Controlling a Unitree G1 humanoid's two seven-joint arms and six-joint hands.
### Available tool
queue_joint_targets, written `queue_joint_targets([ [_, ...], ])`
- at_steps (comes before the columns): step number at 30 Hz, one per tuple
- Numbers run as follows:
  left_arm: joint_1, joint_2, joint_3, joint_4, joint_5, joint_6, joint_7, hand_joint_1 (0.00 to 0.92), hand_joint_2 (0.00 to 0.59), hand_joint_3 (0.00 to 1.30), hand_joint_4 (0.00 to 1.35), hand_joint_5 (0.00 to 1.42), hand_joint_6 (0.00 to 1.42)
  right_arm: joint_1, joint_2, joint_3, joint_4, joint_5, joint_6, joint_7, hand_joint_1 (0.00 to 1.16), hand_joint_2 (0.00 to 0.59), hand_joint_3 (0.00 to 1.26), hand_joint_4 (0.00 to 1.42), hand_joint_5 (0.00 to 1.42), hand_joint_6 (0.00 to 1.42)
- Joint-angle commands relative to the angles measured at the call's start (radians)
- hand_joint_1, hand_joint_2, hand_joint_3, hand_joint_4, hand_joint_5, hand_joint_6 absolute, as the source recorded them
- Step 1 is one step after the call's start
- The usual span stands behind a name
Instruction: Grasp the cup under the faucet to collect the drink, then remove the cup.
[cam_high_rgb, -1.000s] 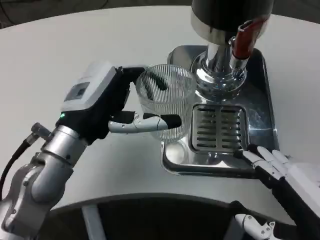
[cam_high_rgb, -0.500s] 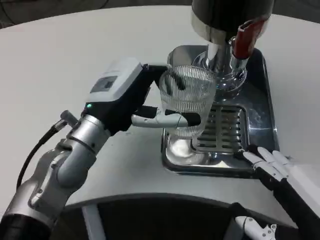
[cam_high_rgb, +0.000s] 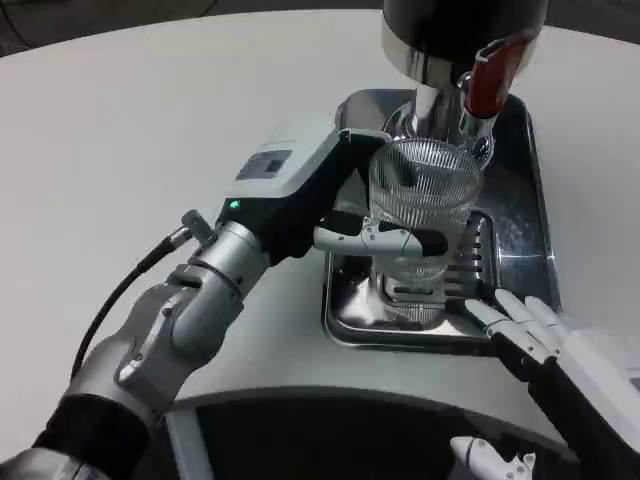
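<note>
The left forearm reaches in from the lower left, angled up toward the dispenser (cam_high_rgb: 465, 45). The left hand (cam_high_rgb: 310, 190) wraps the ribbed glass cup (cam_high_rgb: 422, 205), one finger (cam_high_rgb: 385, 238) lying across its front. The cup is held over the metal drip tray (cam_high_rgb: 520, 215), above the grille near its front edge, just below the red-handled faucet (cam_high_rgb: 487, 75). The right hand (cam_high_rgb: 560, 350) hovers above the tray's front right corner, fingers spread, holding nothing.

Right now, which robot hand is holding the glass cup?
The left robot hand grips the ribbed glass cup over the metal tray. The right robot hand holds nothing, fingers spread by the tray's corner.
</note>
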Motion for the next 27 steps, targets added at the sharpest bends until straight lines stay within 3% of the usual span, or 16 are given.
queue_joint_targets([
  [1, -0.043, -0.020, -0.038, 0.038, 0.036, -0.008, 0.045, 0.470, 0.067, 1.05, 1.19, 1.40, 1.42, 0.031, 0.011, 0.025, -0.032, -0.007, -0.020, 0.002, 0.33, 0.407, 0.10, 0.00, 0.00, 0.00],
  [12, -0.073, -0.024, -0.110, 0.064, 0.105, 0.003, 0.100, 0.460, 0.056, 1.01, 1.11, 1.34, 1.42, 0.047, 0.013, 0.014, -0.047, 0.001, -0.016, 0.004, 0.33, 0.407, 0.10, 0.00, 0.00, 0.00],
  [27, -0.061, -0.015, -0.110, 0.073, 0.117, 0.019, 0.132, 0.420, 0.027, 0.94, 1.02, 1.24, 1.42, 0.054, 0.012, 0.002, -0.040, 0.019, -0.014, 0.008, 0.33, 0.407, 0.10, 0.00, 0.00, 0.00],
])
